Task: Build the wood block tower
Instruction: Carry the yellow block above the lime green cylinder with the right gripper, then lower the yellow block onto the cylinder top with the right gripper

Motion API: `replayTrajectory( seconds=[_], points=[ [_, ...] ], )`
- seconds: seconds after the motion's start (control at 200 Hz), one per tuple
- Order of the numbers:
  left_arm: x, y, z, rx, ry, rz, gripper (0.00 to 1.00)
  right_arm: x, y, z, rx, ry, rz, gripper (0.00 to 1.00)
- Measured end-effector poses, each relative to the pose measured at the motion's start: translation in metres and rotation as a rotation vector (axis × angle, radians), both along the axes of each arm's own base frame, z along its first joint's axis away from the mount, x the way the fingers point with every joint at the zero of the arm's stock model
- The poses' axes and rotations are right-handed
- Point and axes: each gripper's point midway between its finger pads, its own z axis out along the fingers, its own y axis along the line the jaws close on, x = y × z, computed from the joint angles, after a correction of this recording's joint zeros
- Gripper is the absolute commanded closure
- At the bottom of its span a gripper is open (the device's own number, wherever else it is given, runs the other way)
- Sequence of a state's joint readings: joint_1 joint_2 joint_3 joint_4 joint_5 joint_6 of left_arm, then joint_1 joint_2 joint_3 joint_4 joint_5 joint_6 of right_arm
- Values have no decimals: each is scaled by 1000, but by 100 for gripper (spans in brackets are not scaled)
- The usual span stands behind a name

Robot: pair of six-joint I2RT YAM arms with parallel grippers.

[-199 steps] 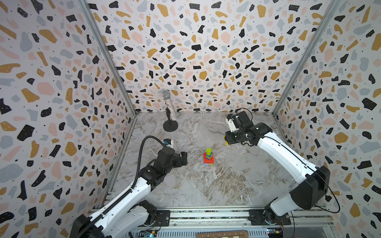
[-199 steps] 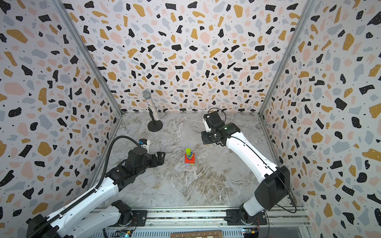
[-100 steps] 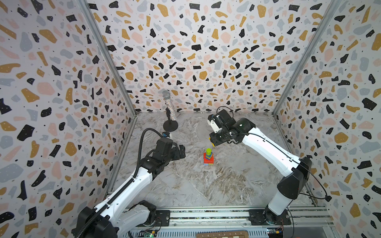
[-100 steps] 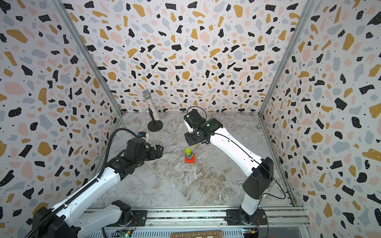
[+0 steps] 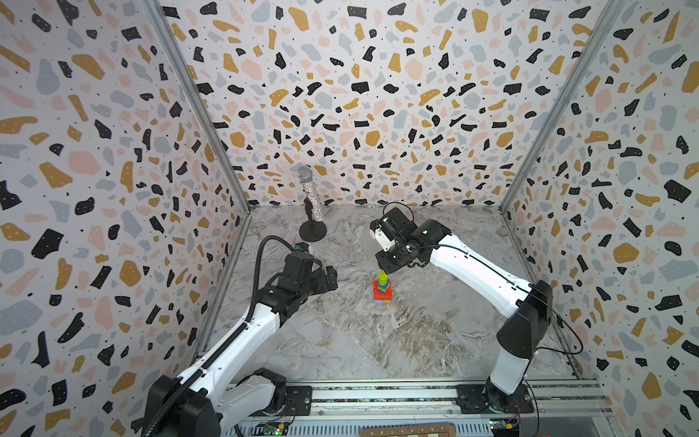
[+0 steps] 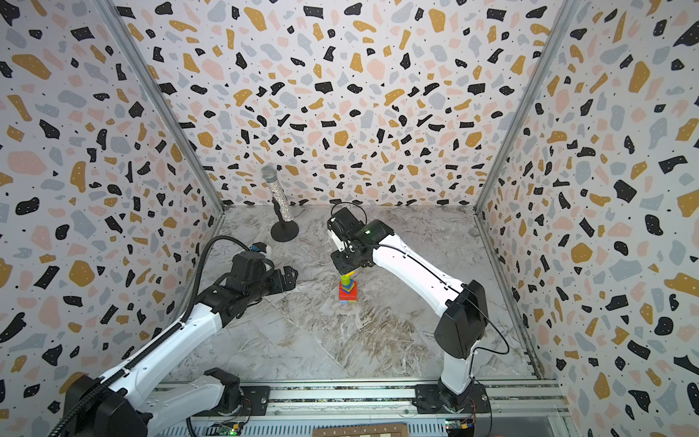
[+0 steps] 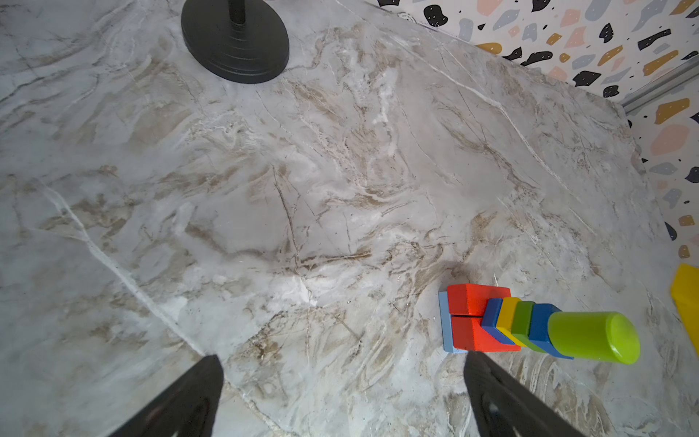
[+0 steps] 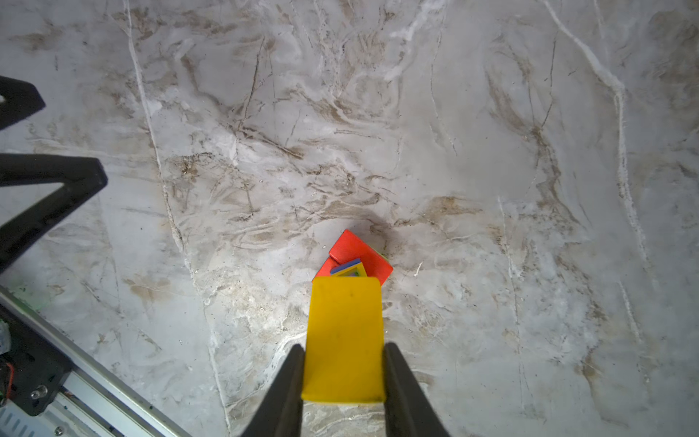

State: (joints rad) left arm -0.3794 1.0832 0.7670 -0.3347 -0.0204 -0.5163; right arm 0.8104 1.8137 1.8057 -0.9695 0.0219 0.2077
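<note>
R fingers (image 8: 284,393) clamp yellow block (image 8: 344,336), hiding most of tower (image 8: 345,246); L fingers (image 7: 503,401) wide apart, empty

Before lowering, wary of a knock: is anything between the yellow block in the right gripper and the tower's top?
Nothing visible does. The right gripper holds the yellow block directly over the lime-green cylinder topping the tower.

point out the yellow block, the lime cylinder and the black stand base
yellow block (image 8: 344,336): right wrist view, middle of its flat face
lime cylinder (image 7: 590,335): left wrist view, its curved side
black stand base (image 7: 242,56): left wrist view, top of the disc
</note>
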Motion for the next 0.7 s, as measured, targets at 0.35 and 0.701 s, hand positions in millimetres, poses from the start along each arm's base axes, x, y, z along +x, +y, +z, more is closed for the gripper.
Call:
replayTrajectory(
  seconds=[0.35,0.701],
  points=[
    [1,0,-7,-3,19,-3,0,-4,5,-2,0,5,26,72],
    [0,0,-8,-9,24,-4,0,-8,6,-6,-11,10,41,72]
  ],
)
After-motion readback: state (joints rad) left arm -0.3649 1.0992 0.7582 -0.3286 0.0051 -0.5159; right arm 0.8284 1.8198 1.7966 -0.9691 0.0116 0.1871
